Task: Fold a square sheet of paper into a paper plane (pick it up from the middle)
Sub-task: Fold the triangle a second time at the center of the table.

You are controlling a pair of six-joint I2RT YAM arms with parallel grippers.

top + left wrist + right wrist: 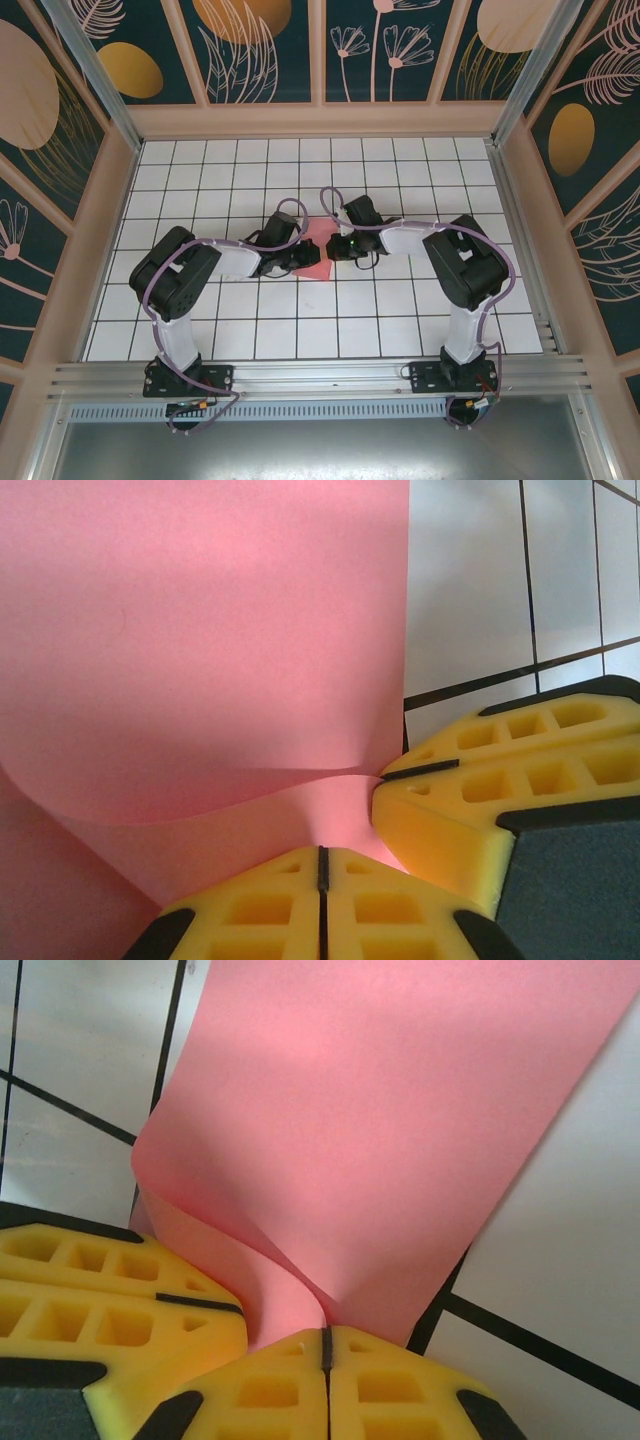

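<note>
I'm seeing left gripper (322,855) pinching shut on the square sheet of paper (200,630), right gripper (325,1338) clamping the same sheet, tips sitting just beside each other, paper curling at mid tiled table (200,310)

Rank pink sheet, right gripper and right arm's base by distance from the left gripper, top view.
1. Pink sheet: pinched in the left gripper, centre.
2. Right gripper: just across the sheet.
3. Right arm's base: near edge, far right.
</note>
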